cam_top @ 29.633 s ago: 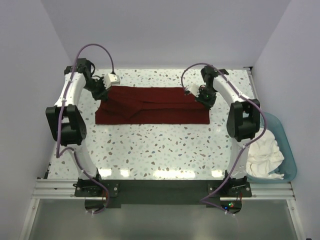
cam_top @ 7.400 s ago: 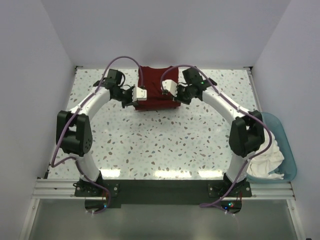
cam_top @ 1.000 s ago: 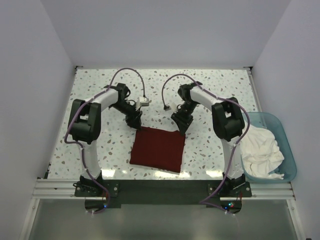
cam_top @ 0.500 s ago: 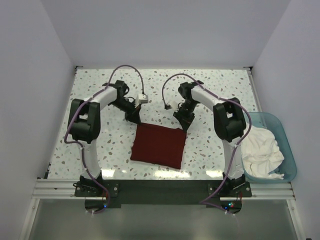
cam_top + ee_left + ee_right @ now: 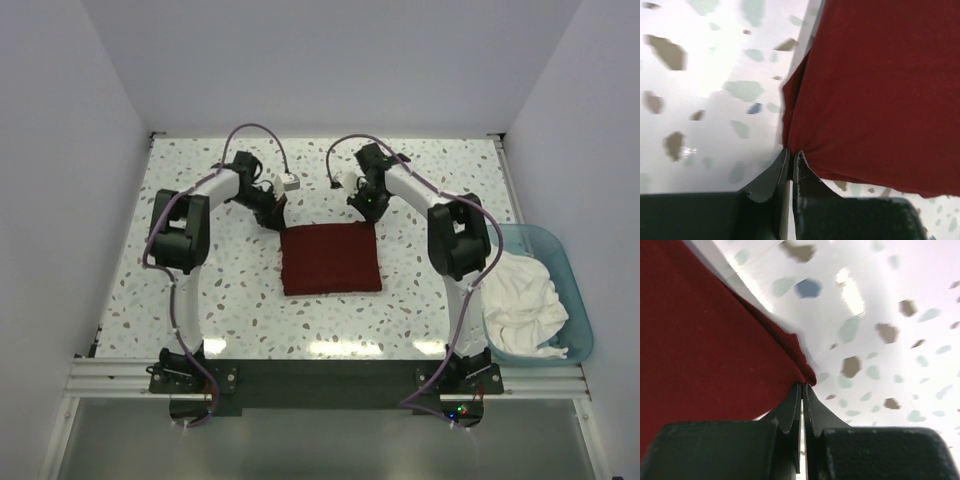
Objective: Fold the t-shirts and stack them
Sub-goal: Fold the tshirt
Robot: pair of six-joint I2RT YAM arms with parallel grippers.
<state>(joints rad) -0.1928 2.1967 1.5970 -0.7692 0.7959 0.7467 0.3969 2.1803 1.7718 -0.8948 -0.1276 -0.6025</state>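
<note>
The dark red t-shirt lies flat in the middle of the speckled desk, folded into a neat, almost square block with straight edges and a smooth top. The left jaws are pressed together on its far left corner and the right jaws are pressed together on its far right corner, each with only a small pinch of cloth between the tips. In both wrist views the fabric puckers slightly where it is nipped, and the folded layers show as a thin doubled edge along the side. The white t-shirt sits crumpled in a loose heap inside the light blue tub beside the desk's right edge
</note>
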